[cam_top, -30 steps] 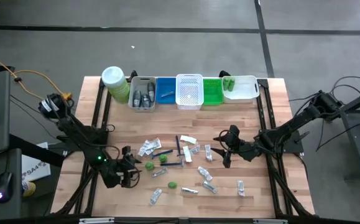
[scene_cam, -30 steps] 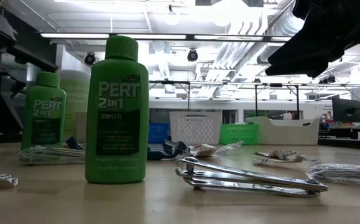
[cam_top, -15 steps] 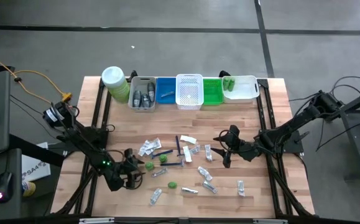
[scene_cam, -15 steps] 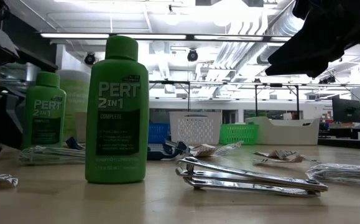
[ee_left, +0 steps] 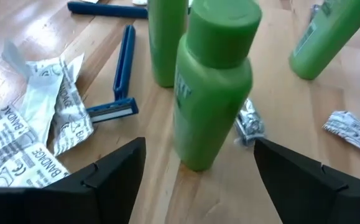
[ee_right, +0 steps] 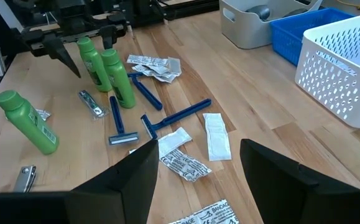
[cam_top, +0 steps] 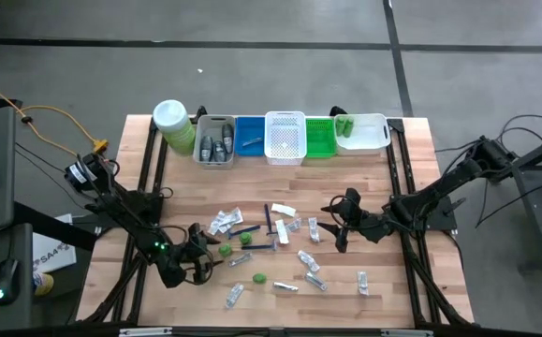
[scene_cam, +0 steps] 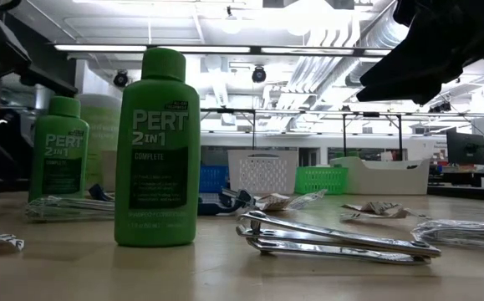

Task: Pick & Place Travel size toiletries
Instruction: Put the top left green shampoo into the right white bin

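1. A wooden worktop (cam_top: 383,187) carries scattered travel toiletries in its middle: small green bottles, blue razors, bandage sachets and a metal nail clipper (scene_cam: 333,238). A row of bins stands along the far edge.
2. The left pincer (ee_left: 195,171) is near the worktop's front left. Its fingers are spread wide on either side of an upright green bottle (ee_left: 214,81) and touch nothing, so the bottle stands free between them.
3. The right pincer (ee_right: 195,165) waits above the worktop's right half with its fingers parted and nothing held.
4. Risk, as a judgement: the bottle is tall and narrow, so an off-centre approach or a finger clipping its side could tip it into the second green bottle (ee_left: 167,37) just behind.
5. Another risk: a blue razor (ee_left: 120,74) and the sachets (ee_left: 43,118) lie just beside the left finger, which could snag or drag them.
6. Readable writing: the nearest bottle in the low view (scene_cam: 156,150) says "PERT 2 IN 1 COMPLETE". The sachets read "BANDAGE".
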Robot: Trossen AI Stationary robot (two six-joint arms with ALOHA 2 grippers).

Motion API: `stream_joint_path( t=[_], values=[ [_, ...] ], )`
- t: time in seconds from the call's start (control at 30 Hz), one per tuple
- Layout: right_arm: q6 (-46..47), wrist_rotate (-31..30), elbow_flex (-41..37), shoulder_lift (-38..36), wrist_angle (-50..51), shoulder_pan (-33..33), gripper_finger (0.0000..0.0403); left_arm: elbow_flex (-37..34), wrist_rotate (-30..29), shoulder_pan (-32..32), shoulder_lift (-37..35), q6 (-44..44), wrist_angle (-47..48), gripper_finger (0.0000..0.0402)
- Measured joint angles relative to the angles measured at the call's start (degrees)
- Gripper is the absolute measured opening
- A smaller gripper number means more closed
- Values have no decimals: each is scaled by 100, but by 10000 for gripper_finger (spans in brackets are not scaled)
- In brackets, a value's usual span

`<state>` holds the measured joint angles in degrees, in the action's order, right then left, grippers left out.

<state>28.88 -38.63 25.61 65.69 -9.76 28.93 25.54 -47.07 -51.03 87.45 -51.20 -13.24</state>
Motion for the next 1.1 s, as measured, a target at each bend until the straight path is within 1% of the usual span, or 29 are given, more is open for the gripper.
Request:
stream_joint_path(
  t=[0.17,0.27,0.4,0.67,0.83,0.97,1.1],
  values=[
    [0,0,0,1,0,0,220,0,-222,0,236,-14,-77,299],
    [0,0,0,0,0,0,220,-2,-319,2,518,-9,-399,299],
    [-2,0,0,2,0,-2,220,0,-671,2,762,45,-875,299],
    [-4,-6,0,0,2,-4,220,0,-811,2,1074,141,-1407,299],
    [-17,-12,0,2,1,-4,220,124,-987,2,1284,144,-1449,298],
    [-18,-22,0,0,2,-4,220,249,-1117,4,1422,152,-1420,280],
    [-18,-24,0,1,2,-4,220,380,-1209,7,1531,187,-1422,245]
  ],
)
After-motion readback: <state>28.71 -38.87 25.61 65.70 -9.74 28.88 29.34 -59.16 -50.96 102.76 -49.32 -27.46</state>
